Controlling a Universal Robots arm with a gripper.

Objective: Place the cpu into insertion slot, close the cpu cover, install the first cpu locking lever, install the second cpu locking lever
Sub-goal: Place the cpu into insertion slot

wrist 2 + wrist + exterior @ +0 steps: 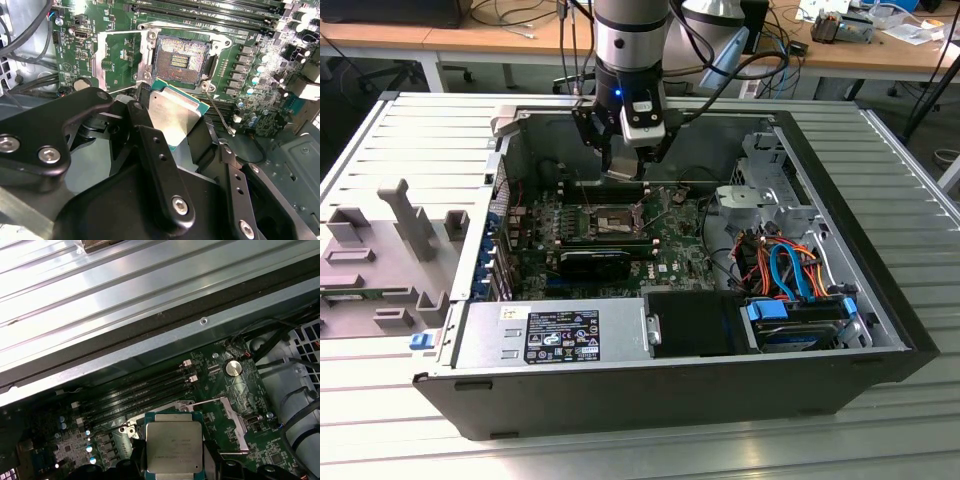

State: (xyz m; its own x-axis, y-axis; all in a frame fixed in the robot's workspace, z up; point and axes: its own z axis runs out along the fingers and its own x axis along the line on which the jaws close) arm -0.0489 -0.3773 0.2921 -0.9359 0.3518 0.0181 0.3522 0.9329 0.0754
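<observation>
- Above the motherboard (670,255), inside the open case (620,400), the claw (625,160) hangs from the arm. Its black fingers (150,135) are pinched onto the cpu (175,112) and grip it by two opposite edges.
- In both wrist views the cpu (172,447) shows its silver top, with a thin green border around it.
- The chip is held clear of the board and is not seated. In the second wrist view the slot (180,60) lies bare just beyond it, its dark pin field uncovered.
- The cover (144,52) stands open, folded back beside the slot, and green board shows through its square window.
- A thin wire lever (220,115) angles away from one corner of the slot. A second wire along the slot's far edge may be the other lever, though that is hard to make out.
- Long memory slots (140,390) run between the socket and the case wall, and a coin battery (232,367) sits near them.
- In the exterior view the case lies on its side on a ribbed metal table (420,130). A grey fixture (405,225) rests on the table at the exterior view's left.
</observation>
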